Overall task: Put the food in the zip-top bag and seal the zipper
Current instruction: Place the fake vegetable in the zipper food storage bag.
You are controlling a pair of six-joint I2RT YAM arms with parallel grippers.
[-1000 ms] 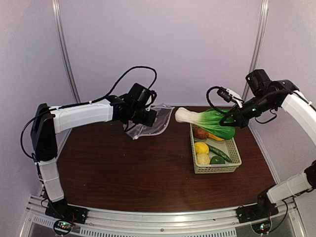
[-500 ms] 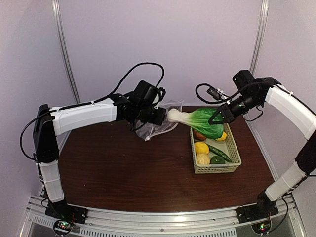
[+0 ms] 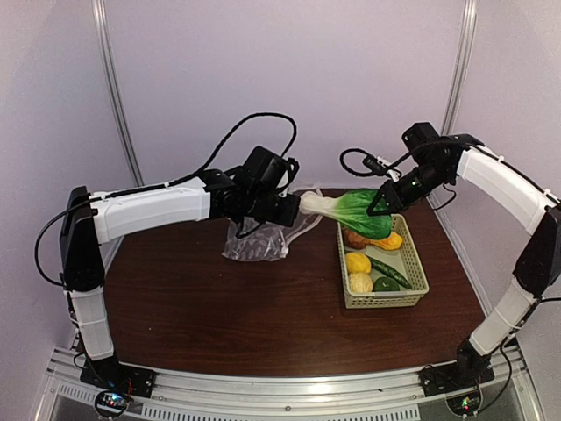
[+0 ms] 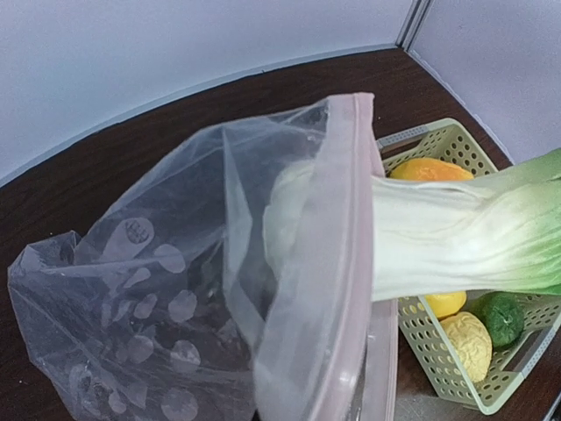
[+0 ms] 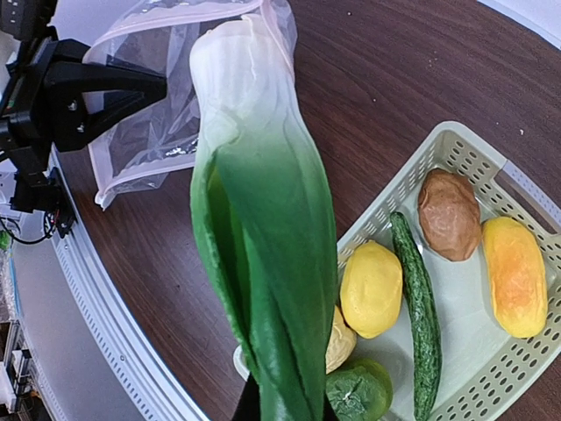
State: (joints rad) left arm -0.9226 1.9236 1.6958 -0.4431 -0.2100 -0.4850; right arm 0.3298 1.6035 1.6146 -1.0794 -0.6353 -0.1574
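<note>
Left gripper: clamped on the mouth edge of the bag, holding that edge up off the table; I can see its black fingers pinching the plastic in the right wrist view
Bag: clear and crinkled, mouth turned toward the basket, lower part sagging down onto the table
Zipper: pinkish strip along the mouth, not sealed, mouth gaping
Right gripper: closed on the leafy green end of the bok choy
Bok choy: in the air, roughly level, spanning from the right gripper to the bag — white stem tip is just inside the mouth, past the zipper, green half outside
Basket: pale green lattice, on the table to the right of the bag, not touching it
In basket: lemon, cucumber beside it, brown round piece, orange piece, green pepper; a second, bumpy yellow piece is partly hidden behind the leaves in the right wrist view
Task state: I count only the stem tip in the bag — everything else is in the basket
</note>
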